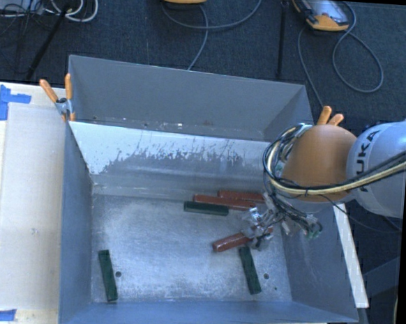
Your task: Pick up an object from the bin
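Note:
My gripper (259,233) reaches down at the right side of the bin, its tips right at the upper end of a brown flat bar (233,243) that lies tilted on the floor. Whether the bar is between the fingers is hidden by the gripper's own parts. A dark green bar (250,270) lies just below it, pointing toward the front right corner. Behind the gripper, near the back wall, rest two brown bars (229,199) and a dark green bar (205,208).
Another dark green bar (107,275) lies alone by the front left corner. The arm with its orange dome and cables hangs over the bin's right wall. The bin's right wall slopes close beside the gripper.

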`<state>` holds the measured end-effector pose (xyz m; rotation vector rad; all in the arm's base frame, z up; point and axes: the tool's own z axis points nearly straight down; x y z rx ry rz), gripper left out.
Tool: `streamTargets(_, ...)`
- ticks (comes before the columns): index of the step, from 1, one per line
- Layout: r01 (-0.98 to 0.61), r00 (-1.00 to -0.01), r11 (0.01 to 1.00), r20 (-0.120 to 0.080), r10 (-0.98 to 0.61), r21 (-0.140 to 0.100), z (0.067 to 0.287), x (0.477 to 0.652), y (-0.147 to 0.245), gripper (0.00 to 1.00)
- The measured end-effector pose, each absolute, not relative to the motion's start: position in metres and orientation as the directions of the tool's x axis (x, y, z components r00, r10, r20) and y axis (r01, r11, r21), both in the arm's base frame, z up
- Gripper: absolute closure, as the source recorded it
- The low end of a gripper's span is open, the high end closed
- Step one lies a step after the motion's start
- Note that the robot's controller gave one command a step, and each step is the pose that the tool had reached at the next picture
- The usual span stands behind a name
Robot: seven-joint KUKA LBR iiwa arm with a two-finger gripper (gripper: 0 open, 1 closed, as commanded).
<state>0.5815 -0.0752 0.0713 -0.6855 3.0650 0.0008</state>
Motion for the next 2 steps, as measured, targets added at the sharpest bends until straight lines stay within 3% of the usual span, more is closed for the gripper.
streamTargets(1,-0.412,-0.911,0.911,-0.006,-0.412,-0.004,0.177,0.563,-0.084,1.00)
streamTargets(2,-0.366,-0.931,0.931,-0.005,-0.366,-0.002,0.222,0.557,-0.084,1.00)
